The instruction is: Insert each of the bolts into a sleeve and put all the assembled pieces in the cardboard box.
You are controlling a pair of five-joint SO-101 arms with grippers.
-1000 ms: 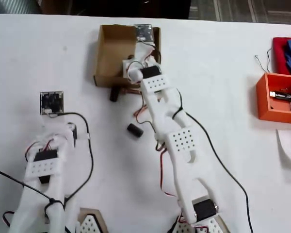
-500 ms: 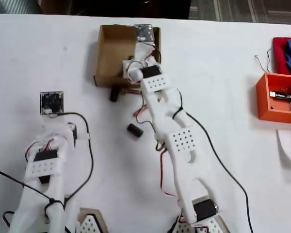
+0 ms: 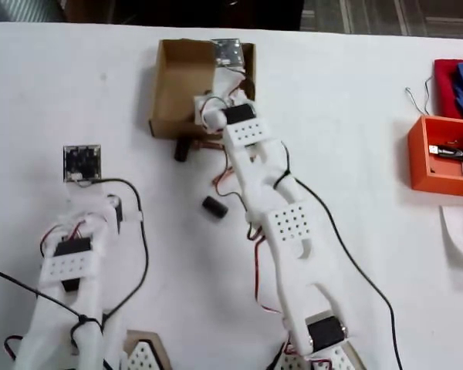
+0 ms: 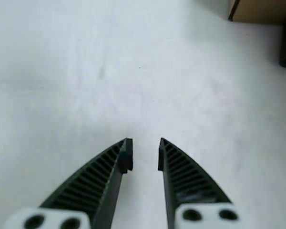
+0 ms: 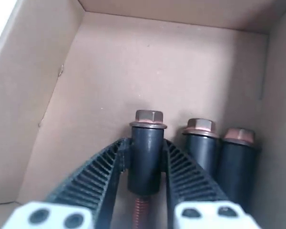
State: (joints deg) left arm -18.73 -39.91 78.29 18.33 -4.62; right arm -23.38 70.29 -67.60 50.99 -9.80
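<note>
Sleeve [image 5: 146, 162] holding bolt [image 5: 148, 117] clamped by right gripper [image 5: 145, 151] inside cardboard box [image 5: 43, 95], left gripper [image 4: 144, 155] ajar

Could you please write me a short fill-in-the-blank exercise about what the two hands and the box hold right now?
Inside the brown cardboard box, the right hand is shut on a black sleeve holding a copper-coloured ____.
Beside it are ____ more assembled pieces.
The left hand is ____ above the white table.
Outside the box lie ____ loose black sleeves.
Missing words: bolt; two; open; two.
</note>
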